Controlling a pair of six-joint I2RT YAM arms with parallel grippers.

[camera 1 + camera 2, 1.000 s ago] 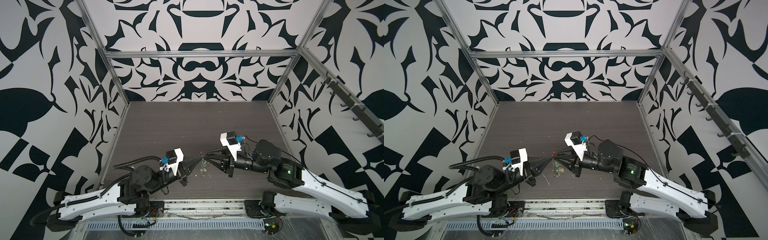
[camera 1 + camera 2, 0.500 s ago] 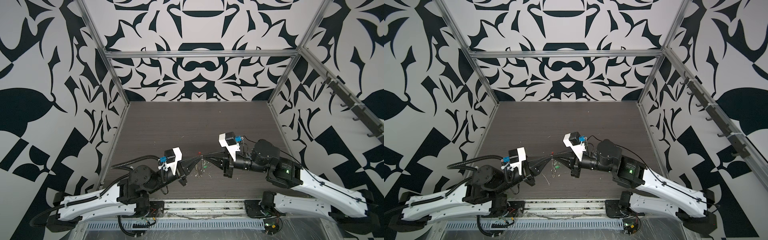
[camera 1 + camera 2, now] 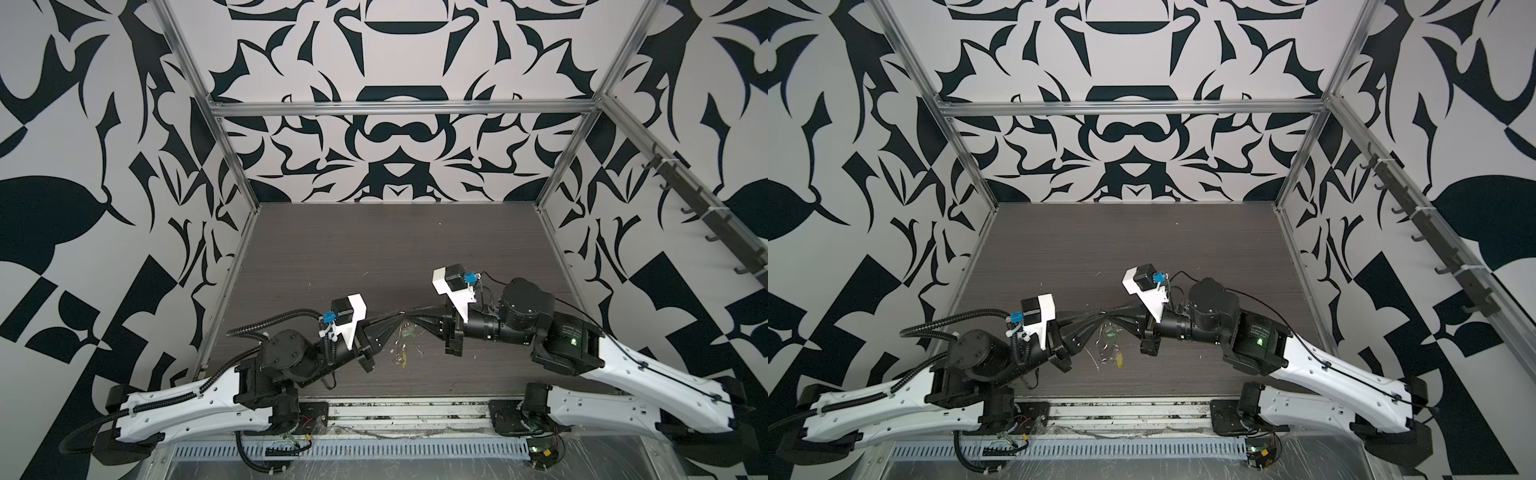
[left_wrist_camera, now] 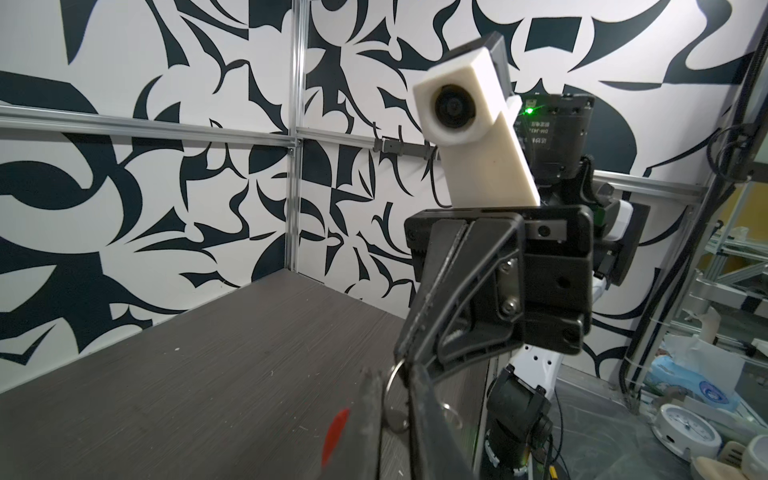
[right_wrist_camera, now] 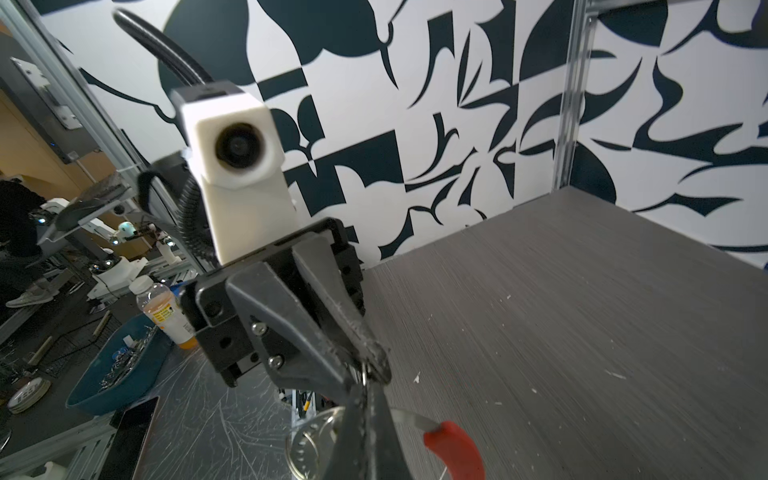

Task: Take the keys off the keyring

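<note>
Right claw (image 5: 365,403) clenches keyring (image 5: 453,451); only top views show green and yellow tags (image 3: 1120,360) on the keys (image 3: 1105,353).

It was a robotics lab: black-and-white patterned walls (image 3: 386,62) on aluminium framing (image 3: 399,109) enclosed a dark table (image 3: 374,249) as a test cell, while a bottle (image 5: 166,311) and a blue bin (image 5: 120,374) sat just outside it.

I cannot resolve the keys (image 3: 1109,351) in both top views; the right wrist view crops the keyring (image 5: 453,451).

Red sleeve (image 5: 453,451), green tag (image 3: 1110,332), yellow tag (image 3: 1120,360), monochrome walls (image 3: 399,62).
</note>
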